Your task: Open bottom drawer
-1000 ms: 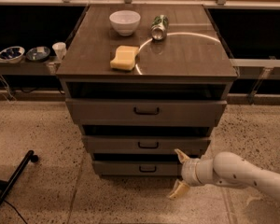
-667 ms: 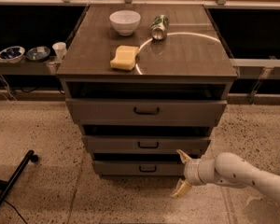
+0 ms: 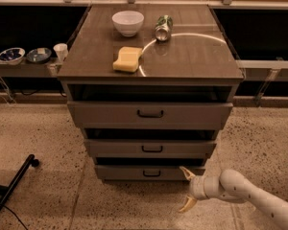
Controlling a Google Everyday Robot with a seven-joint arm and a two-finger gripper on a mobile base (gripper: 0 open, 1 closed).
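Dim warm light, glare arc on the cabinet top [image 3: 197,61], pincer [image 3: 187,188] pale at lower right

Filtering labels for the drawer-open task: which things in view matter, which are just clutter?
In the job: bottom drawer; gripper, open, low by its right end.
Lying about: bowl, can, sponge on the cabinet; cup, two dishes on the side shelf.

Readable text: none, not even on the can [image 3: 163,28] or the bowl [image 3: 128,22].
Gripper [image 3: 187,189]: fingers spread, just beside the right end of the bottom drawer [image 3: 149,173].
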